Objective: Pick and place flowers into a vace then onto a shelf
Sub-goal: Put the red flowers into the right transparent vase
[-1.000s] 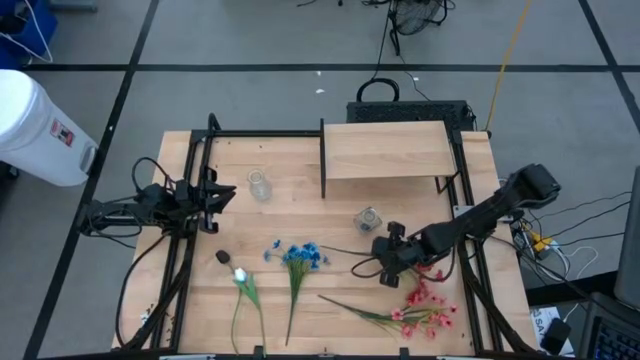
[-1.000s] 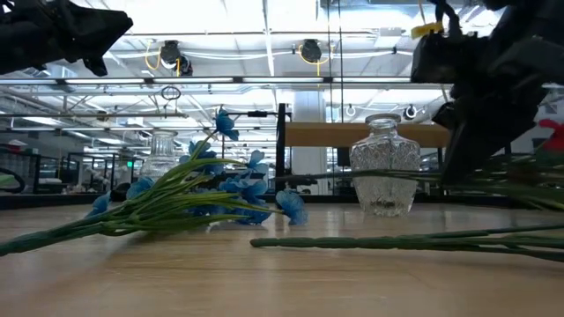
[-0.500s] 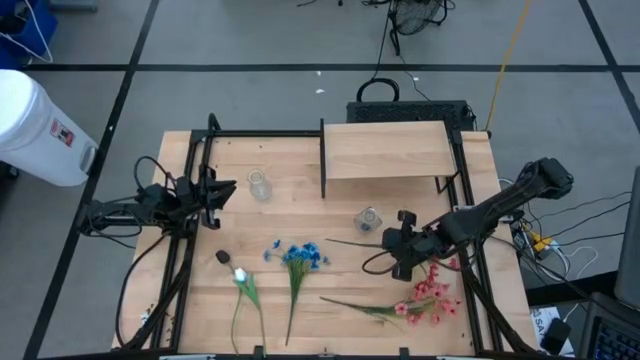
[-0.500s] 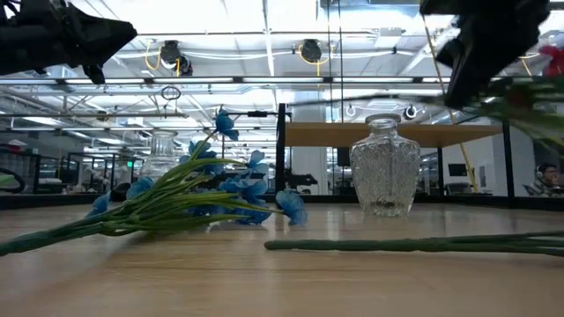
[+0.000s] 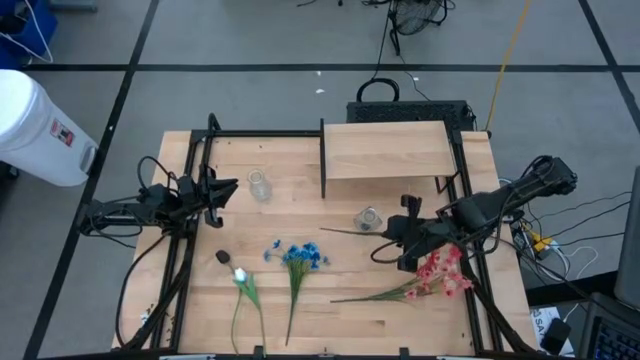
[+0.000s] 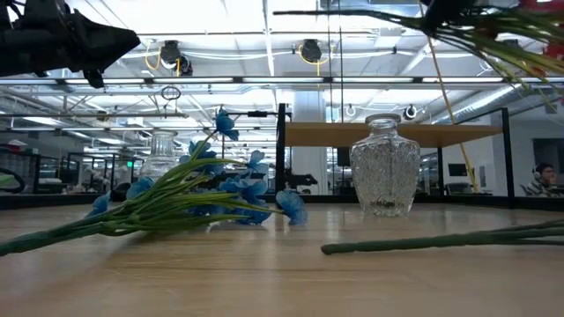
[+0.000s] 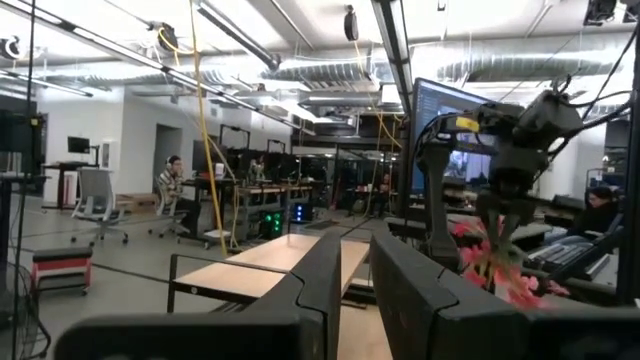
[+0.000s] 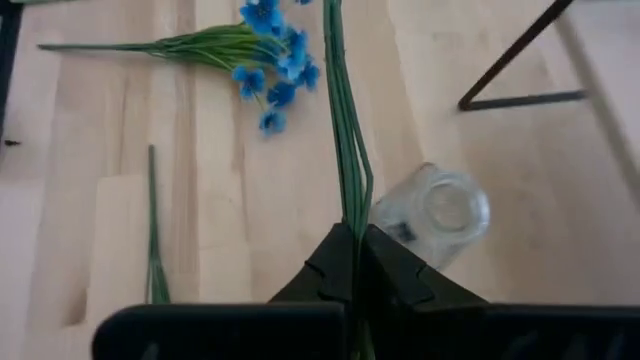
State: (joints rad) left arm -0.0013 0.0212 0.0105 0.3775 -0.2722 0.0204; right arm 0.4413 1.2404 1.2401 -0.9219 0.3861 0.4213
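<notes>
Stems (image 8: 345, 140) pinched in right gripper (image 8: 355, 262).

Lighting: even, bright overhead ceiling strip lights (image 6: 220, 18), glaring white in low view. Desk (image 5: 300, 200) evenly lit from above; shadows soft and faint. Low view: near desk surface out of focus. Pink flowers (image 7: 490, 265) blurred in left wrist view. Right wrist view soft overall.

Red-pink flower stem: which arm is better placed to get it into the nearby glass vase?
The right. The right gripper is shut on the red-pink flower stem, lifted just beside the glass vase. The left gripper waits across the table by the second vase, holding nothing.
</notes>
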